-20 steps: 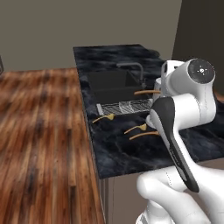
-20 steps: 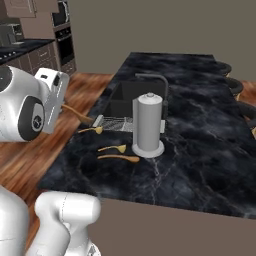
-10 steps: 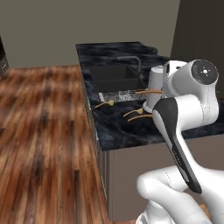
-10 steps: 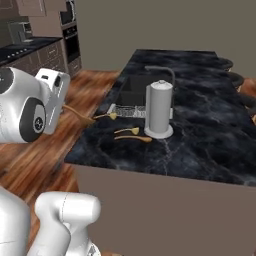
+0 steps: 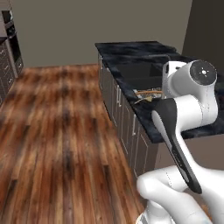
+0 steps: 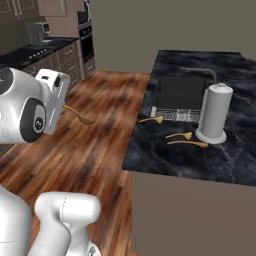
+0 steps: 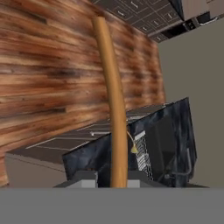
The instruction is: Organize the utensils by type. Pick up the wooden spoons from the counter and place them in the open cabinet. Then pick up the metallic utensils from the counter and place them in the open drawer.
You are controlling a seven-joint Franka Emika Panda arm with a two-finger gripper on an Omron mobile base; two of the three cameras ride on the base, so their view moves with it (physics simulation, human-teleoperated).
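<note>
Wooden spoon (image 7: 113,100) is pinched by its handle between the tool's (image 7: 112,178) nearly closed fingers.

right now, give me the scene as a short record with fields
held: one wooden spoon, shaft between the fingers, bowl end out over the wood floor
on counter: three utensils
also on counter: grey cylinder, sink
</note>
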